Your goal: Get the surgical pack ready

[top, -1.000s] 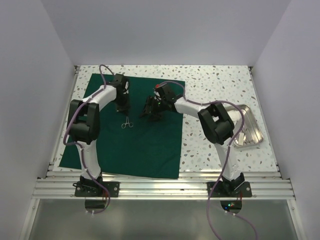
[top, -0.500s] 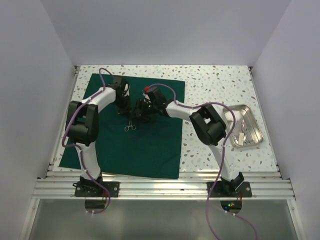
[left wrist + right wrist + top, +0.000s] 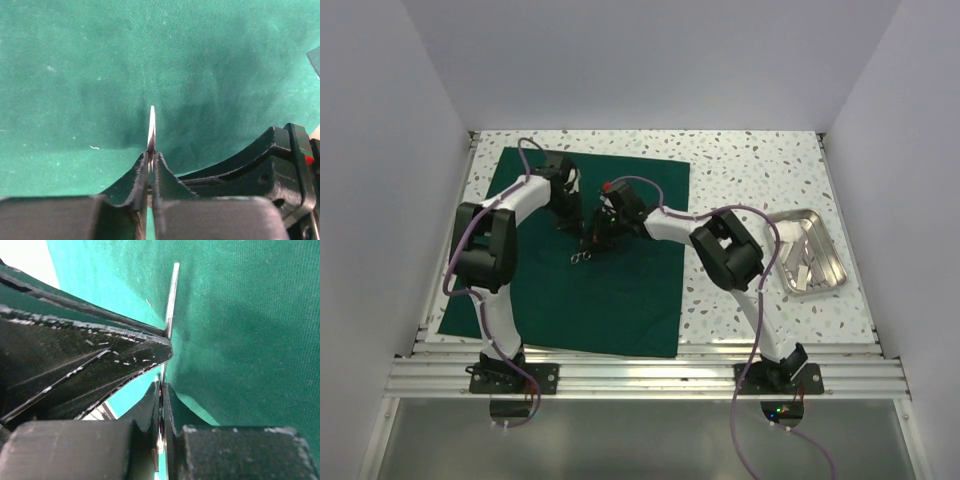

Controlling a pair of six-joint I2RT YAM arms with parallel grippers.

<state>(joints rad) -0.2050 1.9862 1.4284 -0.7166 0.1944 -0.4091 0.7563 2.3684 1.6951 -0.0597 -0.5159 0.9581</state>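
Note:
A dark green cloth is spread flat over the left half of the table. A thin steel ring-handled instrument (image 3: 581,254) hangs just above its middle, rings toward the near side. My left gripper (image 3: 567,217) is shut on the instrument's thin blade (image 3: 152,122), which sticks out past the fingertips (image 3: 151,154) over the cloth (image 3: 225,60). My right gripper (image 3: 595,232) sits right beside it, also shut (image 3: 162,385) on the same steel strip (image 3: 171,300), with green cloth (image 3: 250,315) behind.
A shiny steel tray (image 3: 827,262) with white gauze pieces (image 3: 798,270) stands on the speckled tabletop at the right. The right gripper's black body (image 3: 270,160) fills the left wrist view's lower right. White walls enclose the table.
My right gripper has slid left across the cloth to the instrument and closed on it. The left gripper has stayed shut in place; the instrument shifted slightly.

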